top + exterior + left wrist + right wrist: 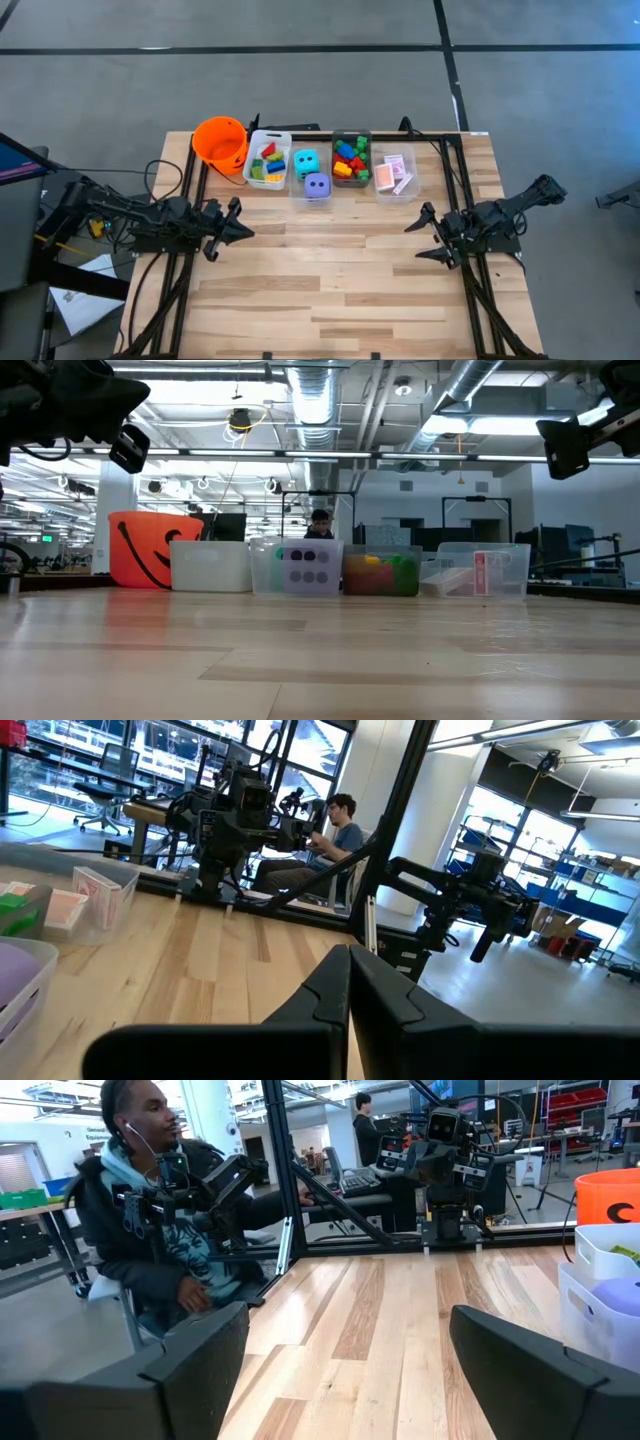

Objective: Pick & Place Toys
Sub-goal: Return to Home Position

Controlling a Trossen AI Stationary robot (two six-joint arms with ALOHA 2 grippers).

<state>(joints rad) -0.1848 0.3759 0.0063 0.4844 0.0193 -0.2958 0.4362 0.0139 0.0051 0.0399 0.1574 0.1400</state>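
1. Fingers. I read the left gripper point(232, 228) as shut, its fingers together with nothing between them. The right gripper point(425, 235) is released and empty. The right wrist view confirms a wide gap between its fingers point(195, 1365). Both hang above the table point(330, 290), with their tips facing each other across bare wood.

2. Toys. I see no toy between, under or just beside either pair of fingertips. All the toys lie beyond the tips, in a row of containers at the far edge:
- bricks in the white bin point(268, 133), past the left tips
- teal die point(306, 162) and purple die point(317, 185) in a clear bin
- more bricks in the dark bin point(351, 132)
- playing cards point(395, 172) in the clear bin past the right tips

The orange bucket point(220, 140) stands farthest left.

3. Status. I judge the sorting complete, and only parking the arms remains.

4. Hazards. Spread fingers take up more room. If an arm swings toward the row while retracting, it could clip a bin wall and spill what has been sorted. A seated person point(150, 1210) shows beyond the table edge in the right wrist view, so I would keep the retraction slow and inside the frame.
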